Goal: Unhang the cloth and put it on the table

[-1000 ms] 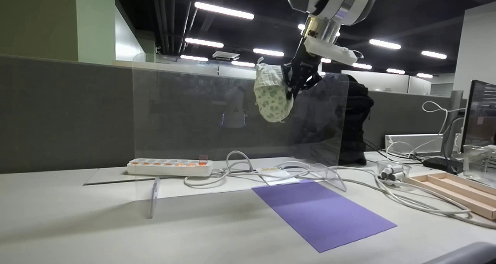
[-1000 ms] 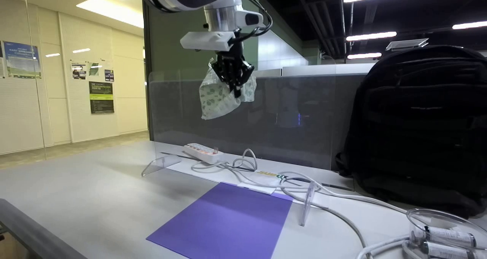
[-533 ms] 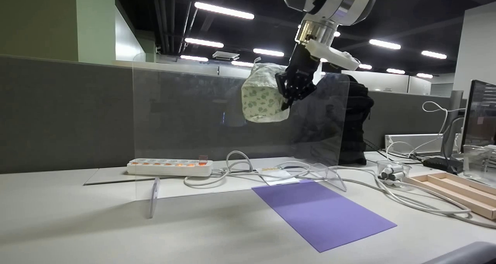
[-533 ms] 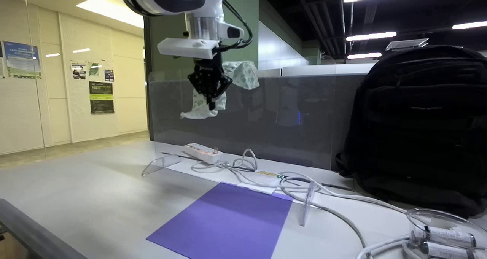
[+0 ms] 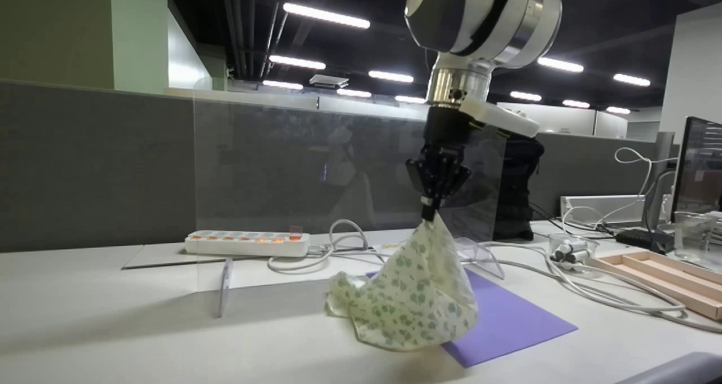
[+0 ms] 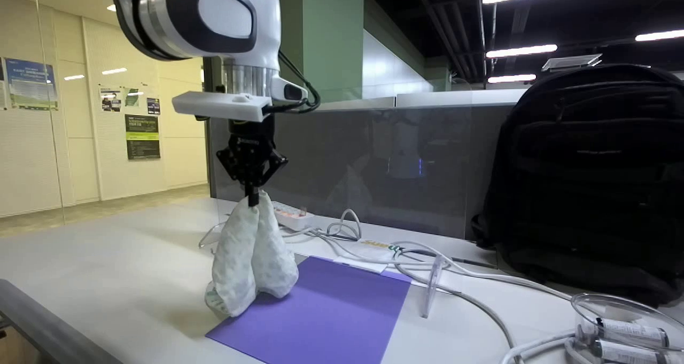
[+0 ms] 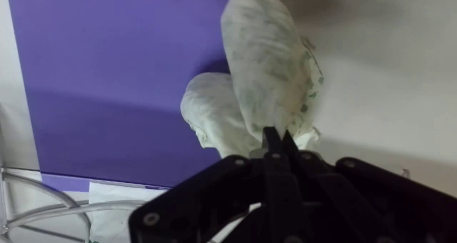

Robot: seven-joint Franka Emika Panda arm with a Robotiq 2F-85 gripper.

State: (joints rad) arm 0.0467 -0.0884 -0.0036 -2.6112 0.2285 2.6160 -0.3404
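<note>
- Gripper [image 5: 428,215] clamped on the top of the cloth [image 5: 414,294].
- Cloth hangs low over sheet [image 5: 507,316] and table [image 5: 254,339]; contact unclear.
- Likely step: laying down; next, lower slightly, then release.

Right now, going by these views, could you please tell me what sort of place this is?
Probably an office, perhaps a lab: a power strip lies on the table, a gray partition stands behind it, and a monitor shows at an exterior view's edge.

- Purple rectangular sheet [image 5: 505,319]: partly hidden by pale green-patterned cloth [image 5: 412,294].
- Black fabric backpack [image 6: 588,187]: cut off at right in an exterior view.
- Black-and-green wall poster [image 6: 142,137]: text illegible.
</note>
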